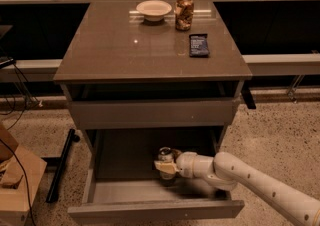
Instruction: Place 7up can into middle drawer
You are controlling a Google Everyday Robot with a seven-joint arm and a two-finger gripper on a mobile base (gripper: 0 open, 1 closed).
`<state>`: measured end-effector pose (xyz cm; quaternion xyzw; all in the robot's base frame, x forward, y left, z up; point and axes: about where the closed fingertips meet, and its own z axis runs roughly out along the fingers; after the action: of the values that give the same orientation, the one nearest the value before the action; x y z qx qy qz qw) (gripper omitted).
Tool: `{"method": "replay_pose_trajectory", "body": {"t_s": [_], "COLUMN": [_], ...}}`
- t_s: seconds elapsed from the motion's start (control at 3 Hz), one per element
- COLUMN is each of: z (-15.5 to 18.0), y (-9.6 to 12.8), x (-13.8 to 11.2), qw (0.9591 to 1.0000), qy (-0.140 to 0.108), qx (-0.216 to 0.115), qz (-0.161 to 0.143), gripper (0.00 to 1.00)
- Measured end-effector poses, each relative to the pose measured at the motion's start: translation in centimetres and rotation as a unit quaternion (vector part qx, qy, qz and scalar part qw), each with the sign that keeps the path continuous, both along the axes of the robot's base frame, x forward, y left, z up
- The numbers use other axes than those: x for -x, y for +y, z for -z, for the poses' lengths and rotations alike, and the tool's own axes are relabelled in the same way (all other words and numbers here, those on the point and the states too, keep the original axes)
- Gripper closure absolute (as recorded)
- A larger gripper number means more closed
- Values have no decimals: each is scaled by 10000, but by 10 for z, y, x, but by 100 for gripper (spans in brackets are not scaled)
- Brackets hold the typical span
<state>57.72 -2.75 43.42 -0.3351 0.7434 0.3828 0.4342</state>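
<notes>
Claw (167,167) releases 7up can (165,155) inside middle drawer (155,210)

Claw sits low in the open middle drawer, its pale fingers (163,166) opening about the lower body of the 7up can. The can stands upright, with its silver top showing just above the claw at 12 o'clock. Whether its base touches the drawer floor cannot be told. Both lie over the middle of the drawer floor, between the two side walls and nearer the front lip than the back.

From the claw the white arm (260,182) runs off toward 4 o'clock, crossing the drawer's right wall and leaving at the picture's lower right corner.

At 12 o'clock from the claw, the top drawer (150,113) shows its taller flat front, standing slightly proud of the cabinet. Above that lies the brown counter (115,52). Near the counter's far edge a pale bowl (154,9) stands at 12 o'clock, with a brown can (184,12) upright just beside it at 3 o'clock. A dark packet (199,45) lies flat at 5 o'clock from that can.
</notes>
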Motion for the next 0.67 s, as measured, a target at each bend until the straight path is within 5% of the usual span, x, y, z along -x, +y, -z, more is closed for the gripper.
{"method": "replay_pose_trajectory", "body": {"t_s": [0.67], "z": [-1], "y": [-2], "x": [3], "qw": [9999], "qy": [-38], "qx": [-88], "qz": [95], "gripper": [0]}}
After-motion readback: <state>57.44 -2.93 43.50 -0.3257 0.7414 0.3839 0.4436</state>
